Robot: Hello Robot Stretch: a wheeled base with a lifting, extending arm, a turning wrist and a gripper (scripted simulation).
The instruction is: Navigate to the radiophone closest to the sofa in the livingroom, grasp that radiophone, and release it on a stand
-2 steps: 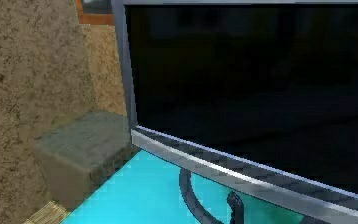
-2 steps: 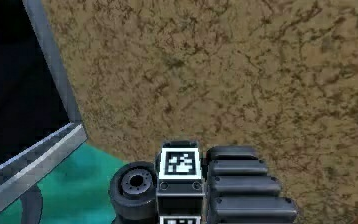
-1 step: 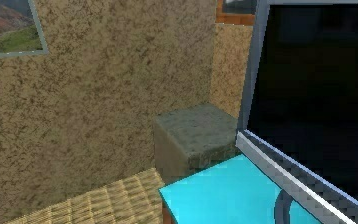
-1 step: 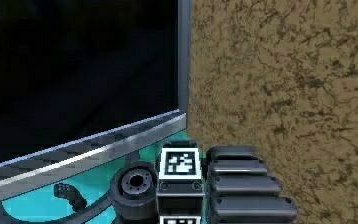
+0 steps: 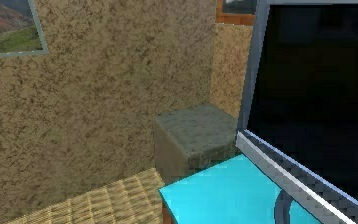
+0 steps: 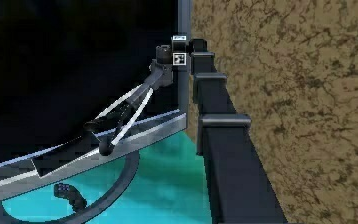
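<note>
Gripper [image 6: 107, 142] sits at the far end of the dark square arm [image 6: 227, 150], angled down toward the flat turquoise surface [image 6: 157, 175], right in front of the large black flat screen with a grey frame [image 6: 77, 70]. The thin fingers [image 6: 127, 110] show clearly, angled down, but I can't tell whether they hold anything, because the screen and surface sit behind the tip.

Small dark curved blob [image 6: 65, 191] lies on the turquoise surface beside the screen's grey foot, toward the arm side view's lower left. My guess is that's the radiophone, but it's too small to confirm.

Handling, by judgement:
- Probably light, rigid, smooth plastic, so it may slip.
- Take it across the narrow middle of the body.
- Avoid any aerial or knobs.
- Keep clear of the screen, which is fragile and close by.
</note>
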